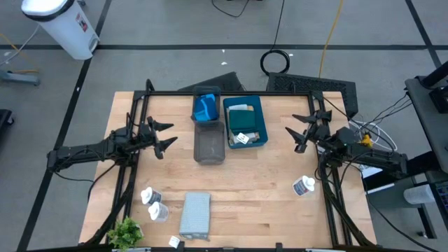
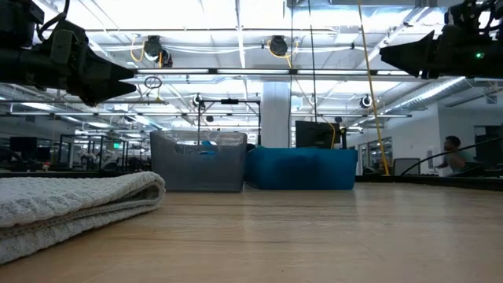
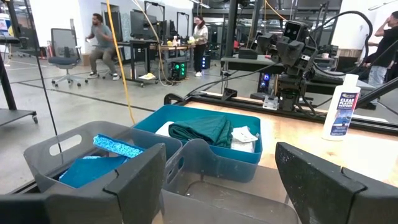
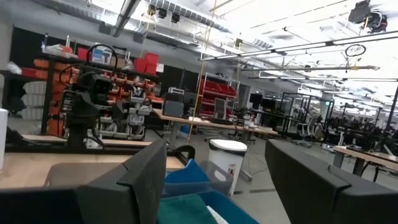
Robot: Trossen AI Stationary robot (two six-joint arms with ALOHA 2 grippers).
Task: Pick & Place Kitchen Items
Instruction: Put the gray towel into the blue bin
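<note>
You've got the overhead looking straight down on the desk (image 1: 280,203); the low camera skims level across it. Both wrist views face inward, sharing the teal tray (image 3: 217,158) with the overhead.

You see grey floor (image 1: 175,28) around the table, a white bin (image 1: 63,24) (upper left), and bright ceiling lights (image 2: 236,16).

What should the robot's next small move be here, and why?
Probably swing the right gripper, open and empty above the table, toward the lone white bottle near its side and lower over it. That bottle lies loose on the wood outside the teal tray, closer than any other loose item. The left gripper is open too, idle beside the grey tray.
</note>
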